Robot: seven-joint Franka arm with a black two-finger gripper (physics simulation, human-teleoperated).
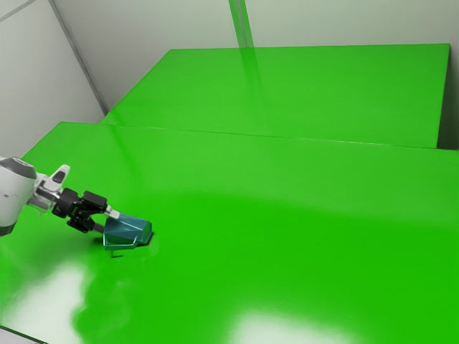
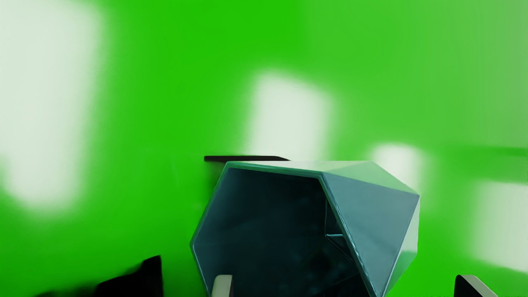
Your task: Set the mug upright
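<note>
- Glossy green tabletop point(image 1: 287, 236), with pale glare, runs under the mug point(image 1: 129, 228) and well out beyond it.
- Low over the table and right at the mug's open end is the black gripper point(image 1: 107, 222), slanting down a little toward the exterior view's right.
- Its fingers are spread wide: in the wrist view one fingertip point(image 2: 222, 286) overlaps the mug's mouth, while the other point(image 2: 472, 284) stands past the mug's outer side. Nothing is pinched between them.
- Behind the gripper, on the side away from the mug, the white arm point(image 1: 14, 193) comes in from the exterior view's left, low and closer to level than upright.
- Teal and faceted, the mug lies on its side on the tabletop, mouth facing the gripper, narrower end away.
- Well beyond the mug are another green surface point(image 1: 287, 93) and pale grey walls point(image 1: 143, 29).
</note>
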